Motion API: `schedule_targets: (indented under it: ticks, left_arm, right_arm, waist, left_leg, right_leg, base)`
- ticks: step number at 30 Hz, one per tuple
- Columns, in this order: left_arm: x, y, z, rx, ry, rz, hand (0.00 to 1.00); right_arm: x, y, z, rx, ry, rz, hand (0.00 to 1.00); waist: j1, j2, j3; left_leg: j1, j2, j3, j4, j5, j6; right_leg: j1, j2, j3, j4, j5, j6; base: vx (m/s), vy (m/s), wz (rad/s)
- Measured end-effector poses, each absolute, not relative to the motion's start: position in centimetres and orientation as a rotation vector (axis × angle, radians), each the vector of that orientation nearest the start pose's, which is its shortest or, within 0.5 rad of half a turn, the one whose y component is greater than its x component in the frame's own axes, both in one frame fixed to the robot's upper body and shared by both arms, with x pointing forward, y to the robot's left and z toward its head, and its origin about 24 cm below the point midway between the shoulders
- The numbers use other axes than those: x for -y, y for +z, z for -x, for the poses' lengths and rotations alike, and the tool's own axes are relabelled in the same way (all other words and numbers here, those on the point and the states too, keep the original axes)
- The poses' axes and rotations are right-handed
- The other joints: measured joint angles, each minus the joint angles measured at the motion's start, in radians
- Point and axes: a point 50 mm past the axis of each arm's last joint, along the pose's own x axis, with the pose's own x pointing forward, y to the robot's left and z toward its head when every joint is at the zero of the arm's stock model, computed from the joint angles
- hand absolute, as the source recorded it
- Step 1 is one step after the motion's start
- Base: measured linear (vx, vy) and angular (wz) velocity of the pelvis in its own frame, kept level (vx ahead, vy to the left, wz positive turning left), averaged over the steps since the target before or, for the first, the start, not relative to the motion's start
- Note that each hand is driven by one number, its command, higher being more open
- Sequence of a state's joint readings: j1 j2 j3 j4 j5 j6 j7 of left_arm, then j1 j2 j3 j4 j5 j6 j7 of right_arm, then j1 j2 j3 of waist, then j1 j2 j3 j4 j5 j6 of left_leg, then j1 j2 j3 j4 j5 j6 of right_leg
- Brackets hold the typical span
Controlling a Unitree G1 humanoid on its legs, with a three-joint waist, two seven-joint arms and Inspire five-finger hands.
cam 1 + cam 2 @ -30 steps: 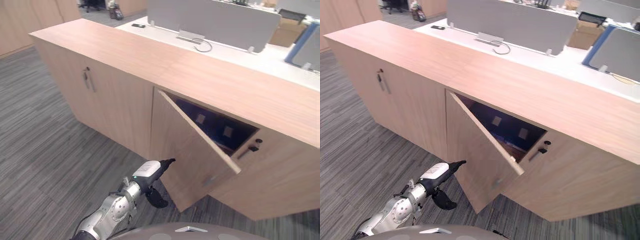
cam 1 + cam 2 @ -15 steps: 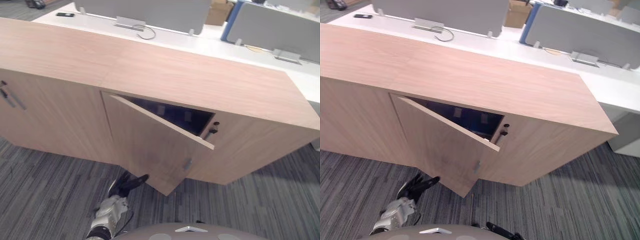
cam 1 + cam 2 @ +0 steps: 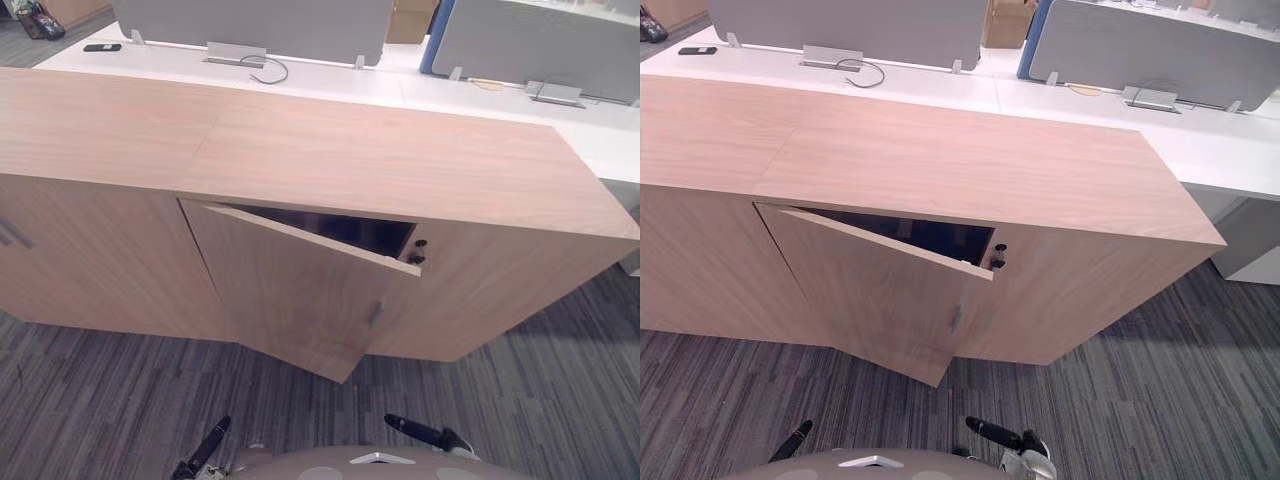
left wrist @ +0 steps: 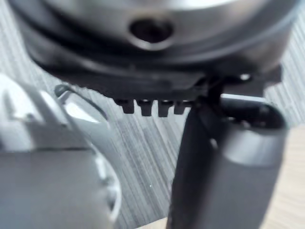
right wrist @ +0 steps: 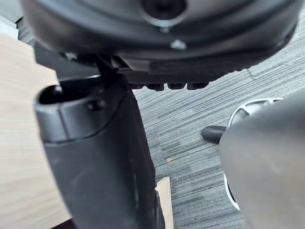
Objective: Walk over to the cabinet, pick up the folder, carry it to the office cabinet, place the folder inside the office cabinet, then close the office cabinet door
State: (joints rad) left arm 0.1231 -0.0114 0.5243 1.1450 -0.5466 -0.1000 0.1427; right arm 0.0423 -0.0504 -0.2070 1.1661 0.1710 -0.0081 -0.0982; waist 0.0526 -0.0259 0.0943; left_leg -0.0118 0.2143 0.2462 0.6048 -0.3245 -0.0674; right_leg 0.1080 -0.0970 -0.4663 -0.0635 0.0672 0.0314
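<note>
Left hand (image 3: 208, 447) has dropped away from the light wooden cabinet door (image 3: 290, 300), which hangs slightly ajar. Right hand (image 3: 425, 434) sits low too, both straight-fingered and empty. Dark blue folder (image 3: 938, 239) looks tucked inside behind that door.

Light wooden office cabinet (image 3: 400, 170) stands with its door (image 3: 290, 290) partly ajar, interior dark

The office cabinet (image 3: 400, 165) stood across the scene with its door (image 3: 290, 295) ajar, hinged at the left, the free right edge swung toward the near side. Its dark interior (image 3: 345, 230) showed above the door. The left hand (image 3: 210, 447) and right hand (image 3: 420, 432) hung near, fingers straight, over the grey carpet (image 3: 545, 400). A white desk (image 3: 330, 85) lay beyond the cabinet.
</note>
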Motion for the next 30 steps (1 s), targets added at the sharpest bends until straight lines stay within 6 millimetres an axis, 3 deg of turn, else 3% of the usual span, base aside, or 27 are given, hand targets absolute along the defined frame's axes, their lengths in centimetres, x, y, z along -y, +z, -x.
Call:
schedule_targets:
  ticks: [1,2,4,7,10,13,18,30]
  left_arm:
    - [-20.4,-17.1,-4.2,-1.051,0.978,0.633,1.0]
    - [-20.1,-17.1,-4.4,-1.052,0.965,0.622,1.0]
    - [-19.7,-17.1,-4.5,-1.052,0.959,0.591,1.0]
    - [-20.7,-16.6,-5.5,-1.022,0.877,0.472,1.0]
    - [-21.1,-16.4,-6.1,-1.036,0.706,0.327,1.0]
    - [-21.2,-16.3,-6.7,-1.03,0.561,0.281,1.0]
    - [-19.4,-16.4,-8.0,-1.001,0.365,0.399,1.0]
    - [-20.1,-16.5,-7.9,-1.055,0.361,0.314,1.0]
  right_arm:
    - [20.2,-16.7,-8.7,-1.167,-0.423,-0.148,1.0]
    - [20.6,-16.6,-8.9,-1.165,-0.432,-0.137,1.0]
    - [20.9,-16.5,-9.0,-1.158,-0.457,-0.12,1.0]
    - [20.2,-16.6,-9.1,-1.161,-0.443,-0.124,1.0]
    - [20.3,-16.6,-8.9,-1.163,-0.45,-0.131,1.0]
    - [20.4,-16.7,-8.4,-1.169,-0.469,-0.145,1.0]
    - [20.5,-16.7,-8.3,-1.162,-0.458,-0.196,1.0]
    - [19.6,-16.8,-8.7,-1.171,-0.345,-0.136,1.0]
  waist:
    - [0.001,0.024,0.017]
    - [0.001,0.038,0.028]
    - [0.006,0.059,0.024]
    - [0.001,0.02,0.028]
    - [0.0,0.016,0.014]
    - [-0.007,0.019,-0.014]
    - [-0.033,0.03,-0.031]
    - [-0.034,0.005,-0.036]
  left_leg:
    - [-0.021,-0.041,-0.112,-0.052,-0.03,-0.001]
    - [-0.03,-0.066,-0.163,-0.093,-0.032,-0.005]
    - [-0.023,-0.123,-0.199,-0.193,-0.009,0.001]
    - [0.008,-0.183,-0.181,-0.273,0.039,0.042]
    - [0.058,-0.207,-0.163,-0.35,0.064,0.049]
    - [0.086,-0.208,-0.154,-0.408,0.082,0.049]
    - [0.138,-0.204,-0.168,-0.453,0.085,0.049]
    - [0.159,-0.225,-0.204,-0.454,0.084,0.05]
  right_leg:
    - [-0.004,-0.007,0.007,0.009,0.0,0.001]
    - [-0.007,-0.012,0.011,0.016,0.001,0.005]
    - [-0.025,-0.032,0.041,0.011,0.016,0.047]
    - [-0.023,-0.076,0.085,-0.014,0.042,0.067]
    - [-0.021,-0.087,0.105,-0.015,0.045,0.071]
    - [-0.033,-0.084,0.116,-0.016,0.045,0.07]
    - [-0.013,-0.074,0.115,-0.017,0.042,0.066]
    - [0.015,-0.092,0.102,-0.017,0.042,0.066]
  base:
    - [-0.07,0.209,-0.18]
    - [-0.11,0.263,-0.26]
    - [-0.05,0.222,-0.19]
    - [0.02,0.138,0.04]
    - [0.08,0.088,-0.12]
    - [0.13,0.016,-0.17]
    - [0.1,-0.006,-0.11]
    - [0.0,-0.01,0.03]
